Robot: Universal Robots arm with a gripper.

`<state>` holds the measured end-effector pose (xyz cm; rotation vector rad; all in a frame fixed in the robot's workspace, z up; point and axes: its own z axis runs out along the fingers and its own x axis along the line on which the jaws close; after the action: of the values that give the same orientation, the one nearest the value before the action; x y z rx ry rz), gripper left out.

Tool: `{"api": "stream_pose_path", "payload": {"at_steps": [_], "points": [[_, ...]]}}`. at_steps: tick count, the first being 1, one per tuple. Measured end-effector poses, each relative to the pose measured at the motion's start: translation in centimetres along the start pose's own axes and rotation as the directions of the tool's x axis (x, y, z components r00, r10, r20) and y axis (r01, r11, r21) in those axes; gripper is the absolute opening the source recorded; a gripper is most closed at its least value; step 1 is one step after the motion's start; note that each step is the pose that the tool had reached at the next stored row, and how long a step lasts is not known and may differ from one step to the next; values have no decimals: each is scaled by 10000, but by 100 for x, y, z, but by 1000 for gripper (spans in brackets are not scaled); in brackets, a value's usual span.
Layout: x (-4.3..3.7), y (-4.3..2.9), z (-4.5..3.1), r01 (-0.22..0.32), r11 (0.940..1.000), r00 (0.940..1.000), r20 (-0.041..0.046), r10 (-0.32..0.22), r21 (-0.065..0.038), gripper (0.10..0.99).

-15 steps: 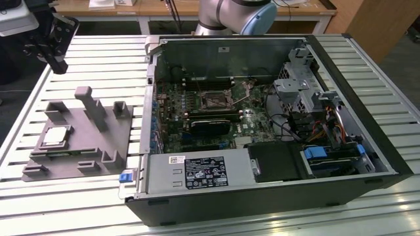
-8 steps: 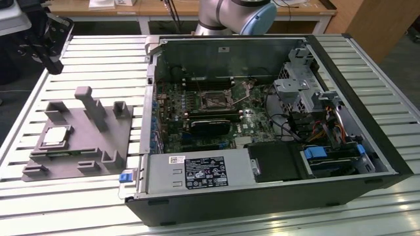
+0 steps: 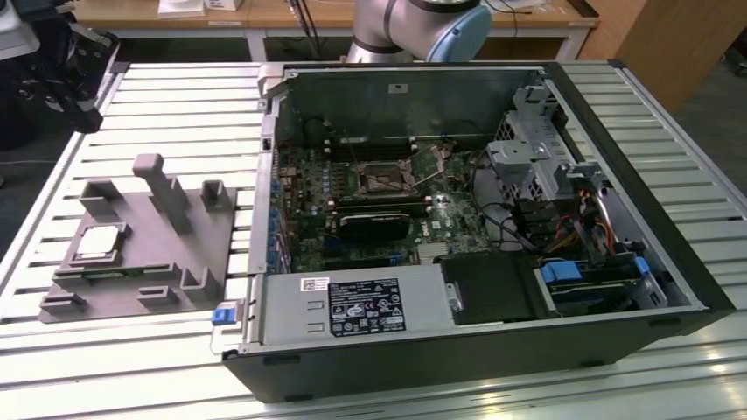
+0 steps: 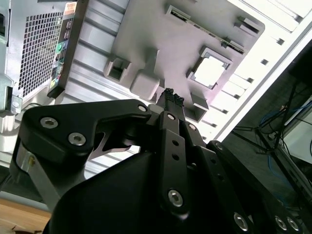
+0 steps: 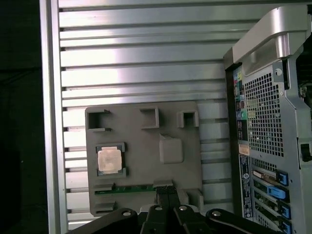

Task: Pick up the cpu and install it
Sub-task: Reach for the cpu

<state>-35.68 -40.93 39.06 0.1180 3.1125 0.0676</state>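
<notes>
Ribbed silver tabletop (image 3: 175, 114) underneath everything, wooden desks (image 3: 350, 13) behind it. Carries two things in the exterior view: toward the exterior view's left a grey holder block (image 3: 152, 254), and toward the exterior view's right an open black computer case (image 3: 467, 372) lying on its side, near the block but apart from it. Inside the case, a green motherboard with a black square socket frame (image 3: 382, 179) near its middle. Closer to the camera, a grey power supply (image 3: 350, 306) bearing a label. Behind the case, the lower part of the arm (image 3: 421, 26), grey with a blue cap.

On the holder block, in a square pocket with raised corners: the cpu (image 3: 100, 242). Lies flat there, pale metal top facing up, on the side of the block away from the case. Sits in that same pocket in the first wrist view, cpu (image 5: 108, 160), well apart from a rounded post (image 5: 170, 148). Shines bright in the second wrist view, cpu (image 4: 208, 73).

In both wrist views, the gripper (image 5: 165, 189) (image 4: 170, 97), black, with fingertips pressed together and pinching nothing. Hangs over the holder block, well away from a thin green strip (image 5: 131, 188) slotted into it. Stays clear of the cpu, no contact with it. High above the block.
</notes>
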Motion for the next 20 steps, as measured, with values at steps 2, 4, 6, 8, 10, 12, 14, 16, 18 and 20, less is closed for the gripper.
{"api": "stream_pose_path", "payload": {"at_steps": [2, 4, 6, 8, 10, 12, 14, 16, 18, 20], "points": [[21, -2, 0, 0, 10000, 10000, 0, 0, 0, 106], [44, -3, 0, 0, 10000, 10000, 1, 0, 0, 106], [67, -5, 0, 0, 10000, 10000, 0, 0, 0, 106], [90, -7, 0, 0, 10000, 10000, 1, 0, -1, 106], [112, -9, -1, 0, 10000, 10000, 0, 0, 1, 106], [136, -10, -1, 0, 10000, 10000, 0, 0, 0, 106], [159, -12, 0, 1, 10000, 10000, 0, -1, 0, 106], [181, -14, -1, 0, 10000, 10000, 0, 0, 0, 106], [203, -15, 0, 0, 10000, 10000, 1, 0, 0, 106], [226, -17, 0, 0, 10000, 10000, 1, 0, 0, 106]]}}
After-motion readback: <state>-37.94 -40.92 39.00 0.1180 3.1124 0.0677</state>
